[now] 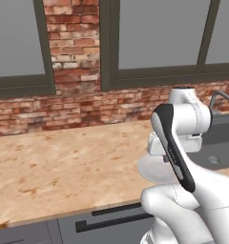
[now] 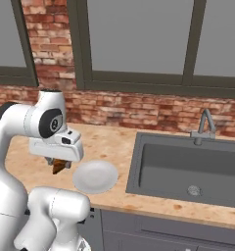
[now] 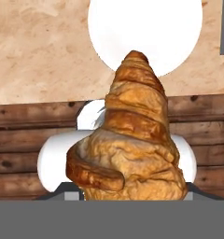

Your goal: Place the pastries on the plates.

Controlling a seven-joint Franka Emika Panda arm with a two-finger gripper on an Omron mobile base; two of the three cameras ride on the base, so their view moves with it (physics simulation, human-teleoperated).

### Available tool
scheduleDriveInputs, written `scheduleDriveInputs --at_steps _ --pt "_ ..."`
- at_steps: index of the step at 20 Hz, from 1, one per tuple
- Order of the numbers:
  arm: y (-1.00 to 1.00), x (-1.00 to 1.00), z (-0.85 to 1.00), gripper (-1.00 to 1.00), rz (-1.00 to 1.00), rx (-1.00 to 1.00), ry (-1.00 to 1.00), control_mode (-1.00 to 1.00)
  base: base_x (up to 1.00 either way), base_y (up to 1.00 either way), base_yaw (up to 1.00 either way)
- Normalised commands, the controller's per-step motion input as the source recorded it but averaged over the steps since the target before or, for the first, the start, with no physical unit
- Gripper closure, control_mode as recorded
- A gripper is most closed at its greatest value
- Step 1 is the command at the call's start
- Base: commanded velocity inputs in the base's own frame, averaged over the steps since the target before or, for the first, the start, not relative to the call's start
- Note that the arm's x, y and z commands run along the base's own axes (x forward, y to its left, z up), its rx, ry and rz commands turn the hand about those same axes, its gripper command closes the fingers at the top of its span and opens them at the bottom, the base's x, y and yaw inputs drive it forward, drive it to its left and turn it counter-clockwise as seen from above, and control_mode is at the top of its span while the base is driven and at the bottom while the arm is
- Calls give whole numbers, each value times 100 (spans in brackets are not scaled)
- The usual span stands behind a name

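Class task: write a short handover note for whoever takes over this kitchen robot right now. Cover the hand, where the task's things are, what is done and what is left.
Hand: shut on the croissant, carried short of the wooden counter's front edge, on the robot's side of the sink-side white plate.
Plate: bare, on the counter next to the sink.
Done: croissant picked up.
Left: lower the croissant onto that plate and release. The doughnut and second plate are not visible from here; locate them and likely repeat.
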Motion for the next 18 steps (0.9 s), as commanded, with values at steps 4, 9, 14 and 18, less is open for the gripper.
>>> scheduleDriveInputs --at_steps 4,9,14,18 --pt "-7 44 0 100 -1 5 0 -100 13 -1 0" --pt "-21 60 -4 100 0 6 0 -100 0 0 0" --pt "-12 42 -22 100 0 1 0 -100 0 0 0" --pt "0 32 -27 100 0 -1 0 -100 0 0 0"
